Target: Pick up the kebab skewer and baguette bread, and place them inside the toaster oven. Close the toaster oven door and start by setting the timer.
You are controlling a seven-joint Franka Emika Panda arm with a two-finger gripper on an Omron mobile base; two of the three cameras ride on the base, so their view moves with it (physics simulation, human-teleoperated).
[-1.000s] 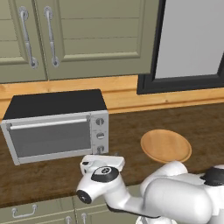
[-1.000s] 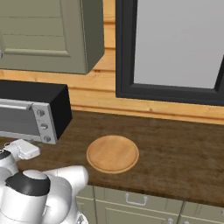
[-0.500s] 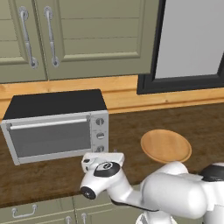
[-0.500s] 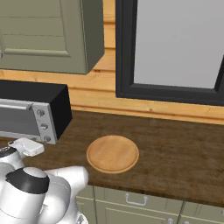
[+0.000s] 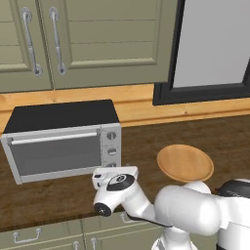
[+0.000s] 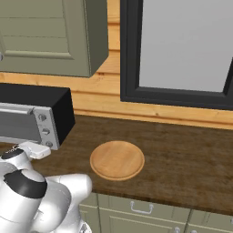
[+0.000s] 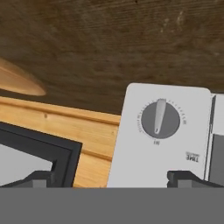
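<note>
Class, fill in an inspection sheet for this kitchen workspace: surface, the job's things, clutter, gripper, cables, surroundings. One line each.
Surface: dark wooden counter, bare around the plate.
Job's things: toaster oven stands at the back left; toaster oven door is shut. Its timer knob sits straight ahead in the hand view. Skewer and baguette: nothing seen.
Clutter: one round wooden plate, nothing on it.
Gripper: gripper open, holding nothing, just in front of the oven's knob panel.
Cables: nothing seen.
Surroundings: green wall cabinets, wooden backsplash, dark-framed window, drawers under the counter.
</note>
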